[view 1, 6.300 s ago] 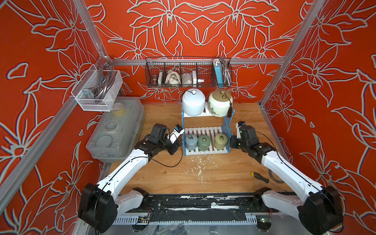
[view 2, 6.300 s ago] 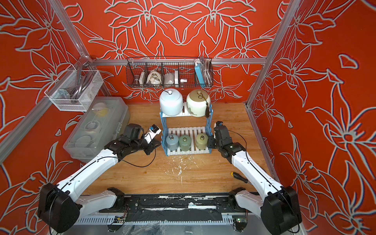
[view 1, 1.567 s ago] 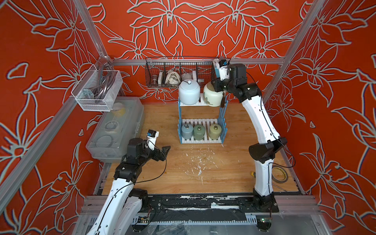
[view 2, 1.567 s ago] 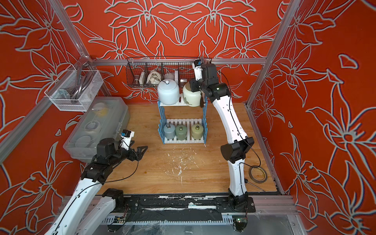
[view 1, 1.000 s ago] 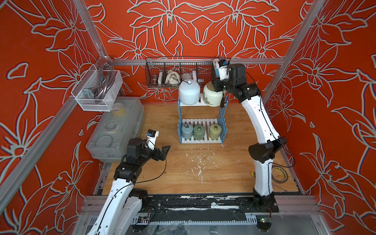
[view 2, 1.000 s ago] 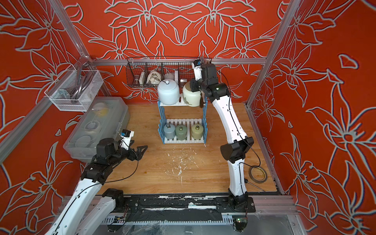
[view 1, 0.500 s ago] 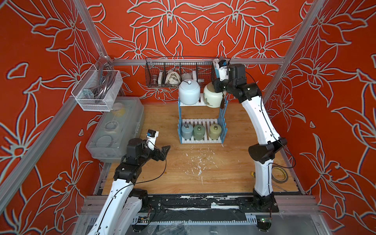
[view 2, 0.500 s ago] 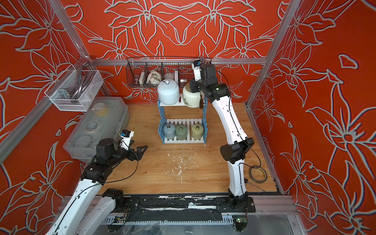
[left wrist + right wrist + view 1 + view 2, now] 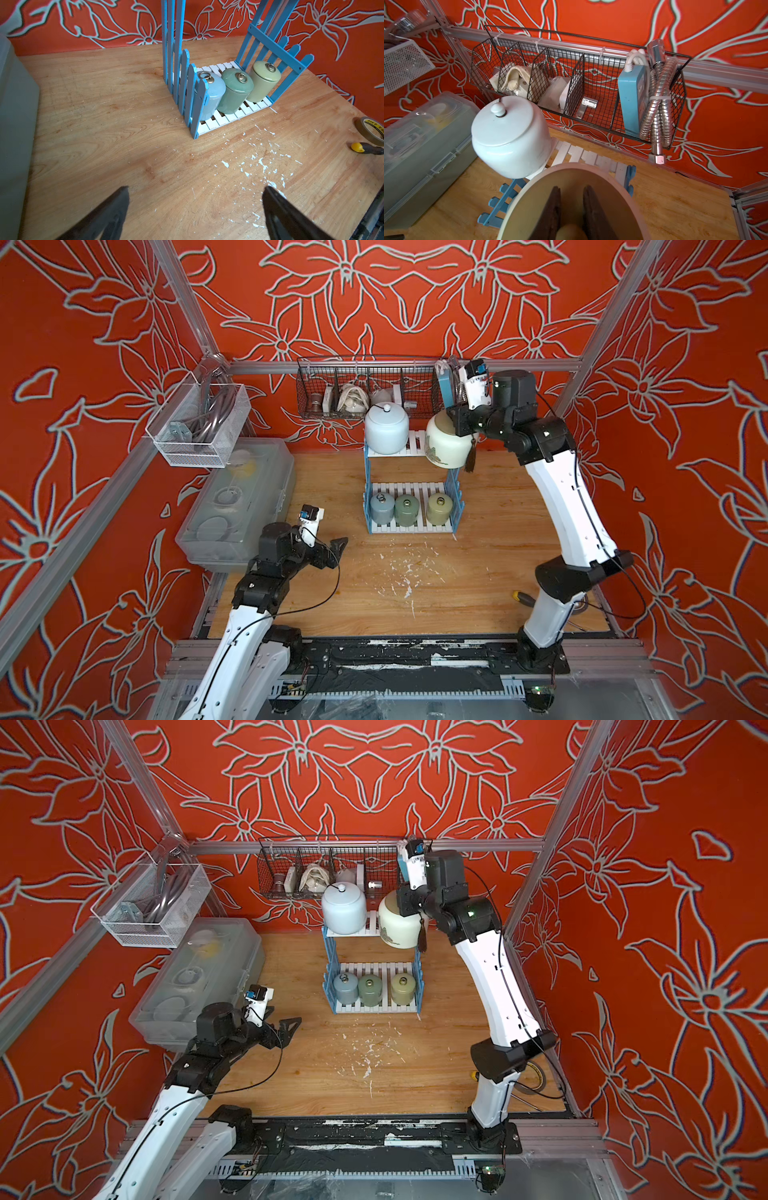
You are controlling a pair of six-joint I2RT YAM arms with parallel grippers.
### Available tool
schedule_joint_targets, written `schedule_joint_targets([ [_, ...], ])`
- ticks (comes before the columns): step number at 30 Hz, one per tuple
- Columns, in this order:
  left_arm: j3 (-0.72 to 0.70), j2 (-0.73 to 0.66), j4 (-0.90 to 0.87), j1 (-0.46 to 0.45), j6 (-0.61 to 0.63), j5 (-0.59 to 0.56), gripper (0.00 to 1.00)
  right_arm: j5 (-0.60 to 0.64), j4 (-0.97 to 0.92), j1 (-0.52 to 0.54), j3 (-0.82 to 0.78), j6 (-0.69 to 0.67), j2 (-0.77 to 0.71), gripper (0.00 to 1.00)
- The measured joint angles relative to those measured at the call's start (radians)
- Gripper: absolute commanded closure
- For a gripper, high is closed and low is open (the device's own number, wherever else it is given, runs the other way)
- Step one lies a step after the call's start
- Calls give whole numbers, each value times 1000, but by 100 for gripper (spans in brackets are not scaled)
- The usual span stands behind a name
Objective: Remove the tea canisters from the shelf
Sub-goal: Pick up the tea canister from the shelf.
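Our right gripper (image 9: 572, 192) seems pinched on the cream canister (image 9: 445, 446) by its lid knob (image 9: 571, 231). The pale-blue canister (image 9: 508, 137) stands just beside it. Our left gripper (image 9: 196, 190) is spread wide.

Your bench (image 9: 478, 572): wooden. Directly on it: two-tier shelf (image 9: 409, 527) near rear, lidded plastic box (image 9: 237, 506) at left edge, white flakes (image 9: 405, 572) before shelf, screwdriver (image 9: 367, 150) beside tape roll (image 9: 360, 128) at right front.
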Motion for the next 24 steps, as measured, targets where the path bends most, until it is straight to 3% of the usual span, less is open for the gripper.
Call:
schedule_joint_targets([
  [24, -14, 4, 4, 6, 4, 1, 1, 159, 291, 0, -1051, -4, -800, 100],
])
